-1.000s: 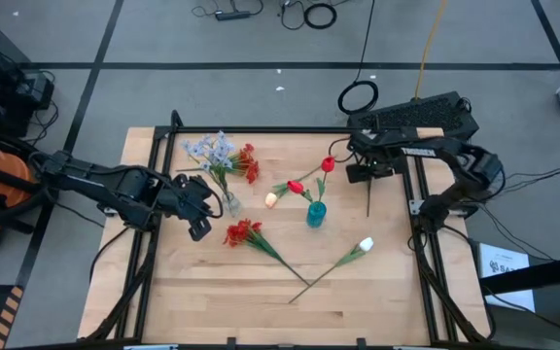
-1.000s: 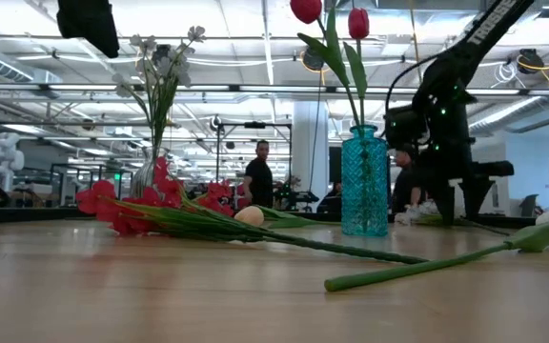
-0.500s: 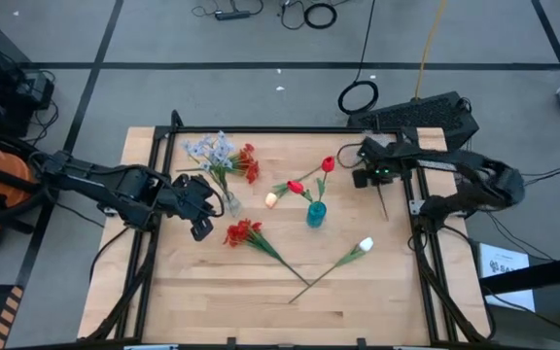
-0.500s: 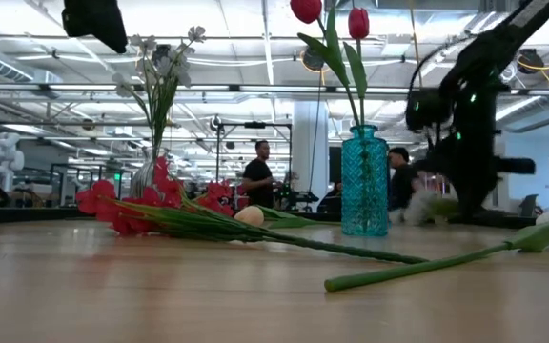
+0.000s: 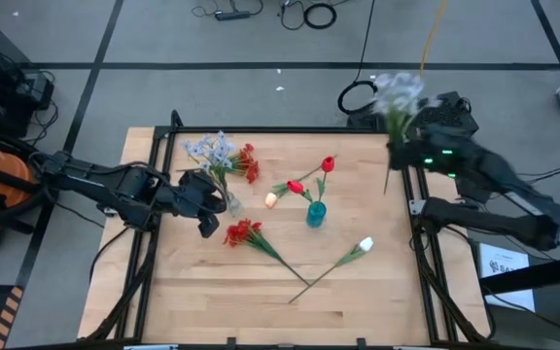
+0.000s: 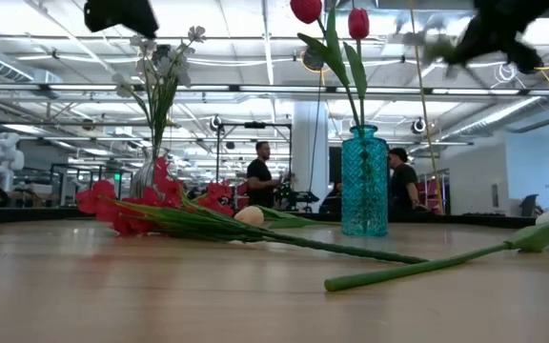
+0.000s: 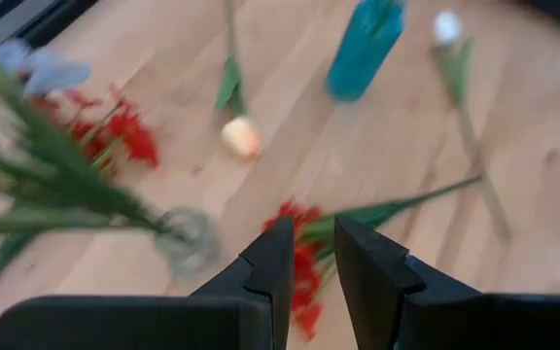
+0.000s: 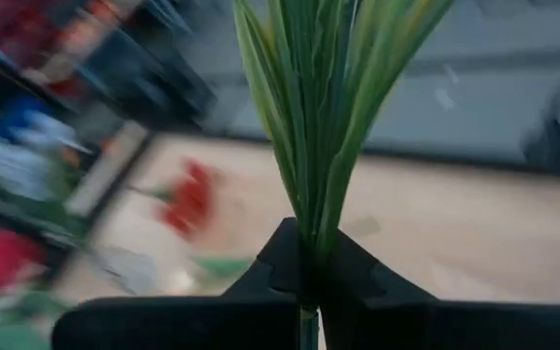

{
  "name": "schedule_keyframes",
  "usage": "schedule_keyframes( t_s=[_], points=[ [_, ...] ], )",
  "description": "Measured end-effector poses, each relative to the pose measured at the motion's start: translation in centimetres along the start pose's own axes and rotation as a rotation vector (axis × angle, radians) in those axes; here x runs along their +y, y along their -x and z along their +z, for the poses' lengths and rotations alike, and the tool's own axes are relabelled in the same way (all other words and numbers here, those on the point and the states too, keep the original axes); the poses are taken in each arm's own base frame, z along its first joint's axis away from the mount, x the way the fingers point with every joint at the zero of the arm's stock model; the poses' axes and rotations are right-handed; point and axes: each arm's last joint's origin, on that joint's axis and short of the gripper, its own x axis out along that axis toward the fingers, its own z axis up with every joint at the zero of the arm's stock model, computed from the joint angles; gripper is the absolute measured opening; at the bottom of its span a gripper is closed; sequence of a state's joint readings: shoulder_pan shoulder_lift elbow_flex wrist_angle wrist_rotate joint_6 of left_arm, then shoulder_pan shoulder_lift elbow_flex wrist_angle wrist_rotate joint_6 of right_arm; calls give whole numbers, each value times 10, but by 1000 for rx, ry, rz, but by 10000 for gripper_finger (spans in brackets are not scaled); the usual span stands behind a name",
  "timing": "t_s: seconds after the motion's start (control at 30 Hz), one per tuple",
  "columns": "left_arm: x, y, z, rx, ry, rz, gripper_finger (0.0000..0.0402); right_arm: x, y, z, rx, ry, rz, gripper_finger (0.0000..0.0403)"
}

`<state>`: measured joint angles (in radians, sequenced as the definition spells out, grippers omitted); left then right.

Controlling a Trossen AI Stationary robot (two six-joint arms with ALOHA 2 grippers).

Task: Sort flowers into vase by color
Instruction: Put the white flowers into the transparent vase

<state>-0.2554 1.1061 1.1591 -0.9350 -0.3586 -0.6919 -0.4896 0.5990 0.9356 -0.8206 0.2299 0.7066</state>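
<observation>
From above, the right gripper (image 5: 403,136) is raised over the table's far right corner, pinched on a pale blue-white spray on a thin green stem (image 5: 395,97). The left gripper (image 5: 212,206) hovers beside a small clear glass vase (image 5: 231,204) holding pale blue sprays (image 5: 210,151). A teal glass vase (image 5: 316,214) holds 2 red tulips (image 5: 327,164). Two red clusters (image 5: 243,232), a cream bud (image 5: 271,199) and a white bud (image 5: 365,244) lie on the wooden table (image 5: 183,292).

Low view — the teal vase stands upright; stems lie flat.

Left wrist: its fingers (image 7: 272,267) stand slightly apart, gripping nothing.

Right wrist: jaws pressed onto green leaves (image 8: 324,107).
</observation>
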Motion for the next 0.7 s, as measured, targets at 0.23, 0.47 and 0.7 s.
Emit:
schedule_keyframes(
  t_s=[0.23, 0.47, 0.7],
  points=[
    [-14, 1, 18, -192, -42, -113, 83, 42, 57, 52, -179, 67, 256, 1],
    [-20, 2, 26, -267, -30, -161, 83, 114, 34, 64, -145, 180, 546, 1],
    [-26, 7, 35, -360, 8, -228, 83, 196, -6, 19, -92, 304, 780, 0]
  ],
)
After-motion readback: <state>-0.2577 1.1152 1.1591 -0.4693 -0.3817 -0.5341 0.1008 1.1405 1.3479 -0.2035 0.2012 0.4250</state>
